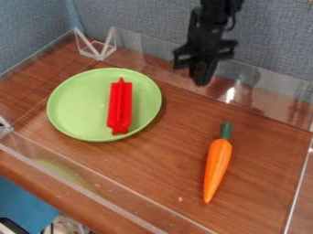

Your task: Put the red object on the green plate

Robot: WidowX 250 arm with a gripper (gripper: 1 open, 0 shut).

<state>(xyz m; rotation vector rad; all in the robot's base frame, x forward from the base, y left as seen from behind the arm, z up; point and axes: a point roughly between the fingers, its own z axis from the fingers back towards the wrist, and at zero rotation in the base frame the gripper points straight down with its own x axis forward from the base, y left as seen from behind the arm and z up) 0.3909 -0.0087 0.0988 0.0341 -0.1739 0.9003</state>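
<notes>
A dark wooden tabletop (pixel 159 155) sat inside low clear plastic walls (pixel 263 87), with grey-blue fabric (pixel 37 27) behind the far left.

Soft, even light; low-resolution, perhaps slightly blurred; faint glare.

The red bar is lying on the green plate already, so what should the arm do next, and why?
Probably just lift clear and stop. The red bar lies fully on the green plate, and the gripper is shut on nothing, hanging behind the plate's right side. Nothing looks left to move.
</notes>
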